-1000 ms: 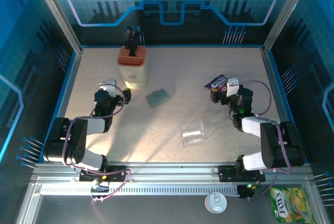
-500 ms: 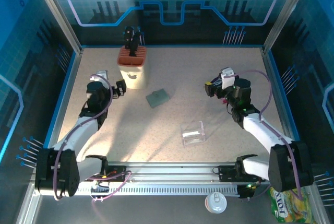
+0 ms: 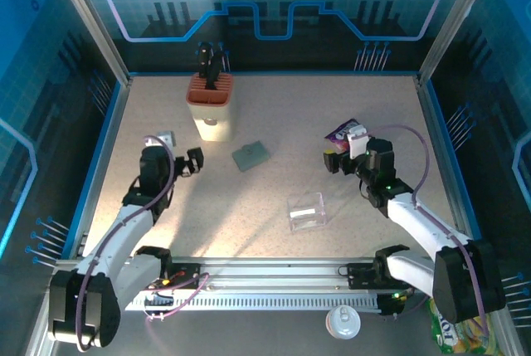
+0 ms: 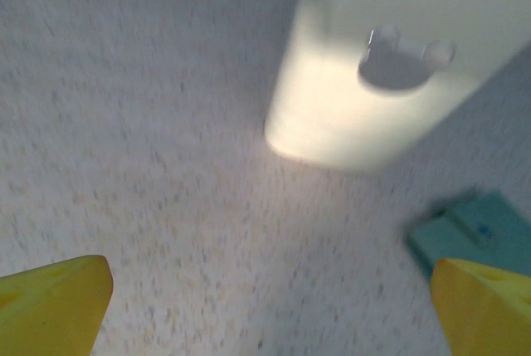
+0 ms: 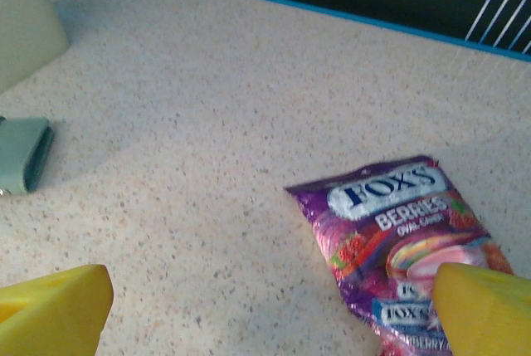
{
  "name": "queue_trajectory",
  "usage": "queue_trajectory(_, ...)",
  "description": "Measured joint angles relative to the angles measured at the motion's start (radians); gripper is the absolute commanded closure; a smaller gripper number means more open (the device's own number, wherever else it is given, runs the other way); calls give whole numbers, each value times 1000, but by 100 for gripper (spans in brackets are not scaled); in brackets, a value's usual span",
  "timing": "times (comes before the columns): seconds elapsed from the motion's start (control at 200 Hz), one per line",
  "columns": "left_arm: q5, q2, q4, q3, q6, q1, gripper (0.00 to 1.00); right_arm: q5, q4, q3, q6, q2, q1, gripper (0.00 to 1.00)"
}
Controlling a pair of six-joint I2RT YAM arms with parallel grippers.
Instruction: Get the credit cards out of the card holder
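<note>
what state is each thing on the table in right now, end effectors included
card holder, folded shut, lying flat on the table, untouched
knife block, upright, dark handles sticking out of the top
snack packet, lying flat, printed side up
clear box, resting on the table, untouched
left end effector, open, holding nothing
right end effector, open, holding nothing

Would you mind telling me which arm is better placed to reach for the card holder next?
Left, I'd judge. The open left gripper sits nearer the card holder, which lies close ahead in the left wrist view. The open right gripper is farther off, facing the purple snack packet.
</note>
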Motion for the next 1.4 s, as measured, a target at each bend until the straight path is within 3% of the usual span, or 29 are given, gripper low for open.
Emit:
queue_trajectory(0.53, -26, 23, 97, -27, -2, -4, 1, 20, 35, -33, 41, -54, 2, 0)
queue_trajectory(1.126, -2, 51, 115, -26, -54, 22, 1, 29, -38, 36, 81, 52, 27, 0)
queue_trajectory(1.401, -14, 31, 70, -24, -114, 38, 1, -15, -275, 168, 176, 96, 27, 6)
